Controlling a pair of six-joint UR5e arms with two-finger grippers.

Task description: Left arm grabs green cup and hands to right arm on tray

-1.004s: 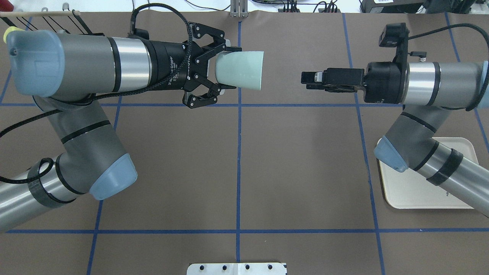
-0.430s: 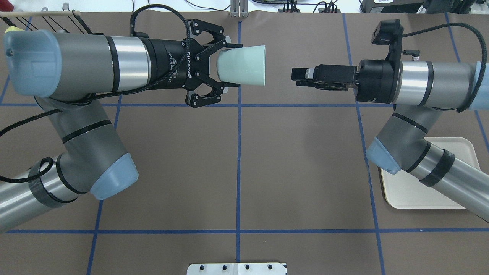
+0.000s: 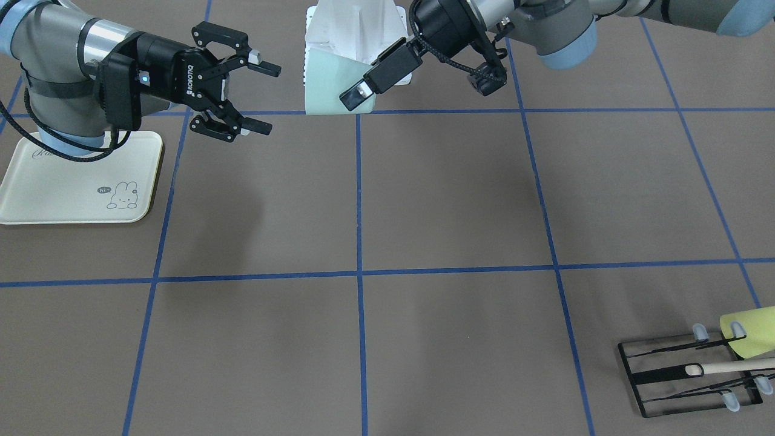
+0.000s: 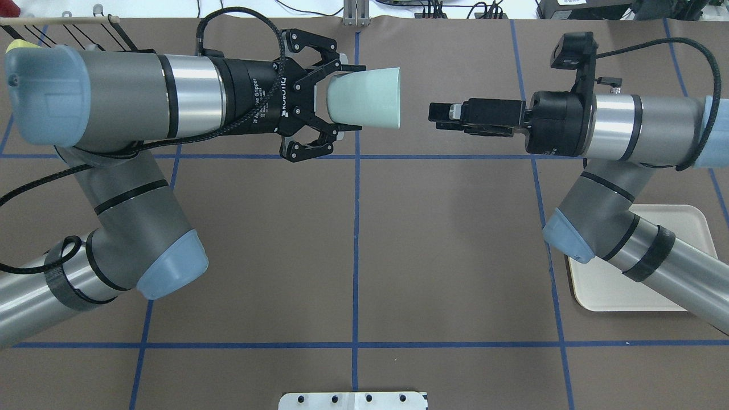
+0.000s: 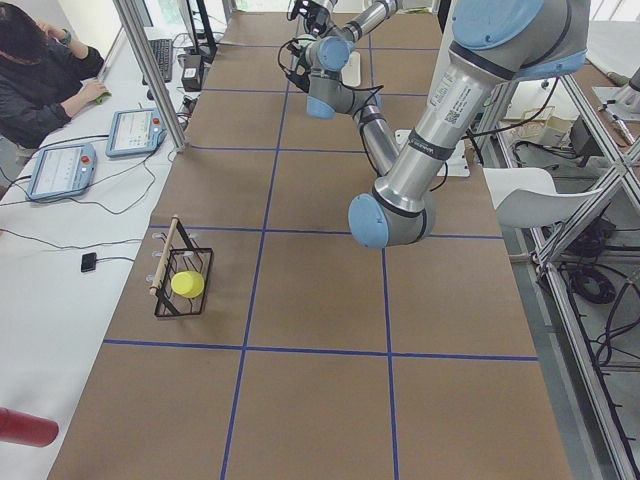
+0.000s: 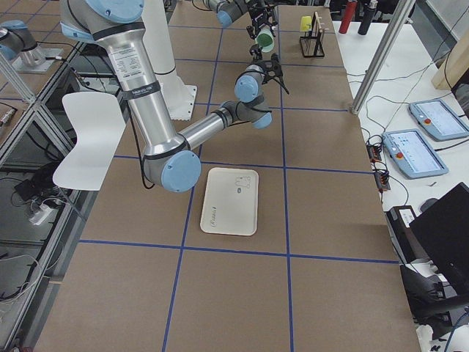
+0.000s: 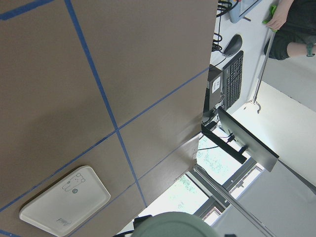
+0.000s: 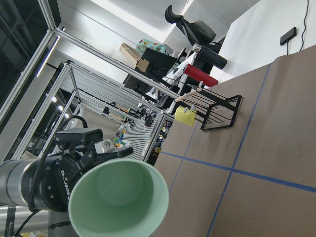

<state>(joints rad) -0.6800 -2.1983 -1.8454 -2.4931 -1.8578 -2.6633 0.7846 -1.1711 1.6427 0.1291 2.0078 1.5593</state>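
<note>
Now closer: green cup [image 4: 367, 98], right arm [image 4: 621, 126].

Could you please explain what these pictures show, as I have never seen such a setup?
Two robot arms work at a brown table, each ending in a two-finger gripper. Fixed cameras look from above, from the front and from both table ends; one more sits on each wrist. The left gripper holds a pale green cup sideways in the air, mouth toward the open right gripper, which is not touching it. On the table lie a cream rabbit tray and a black wire rack bearing a yellow-green cup.
</note>
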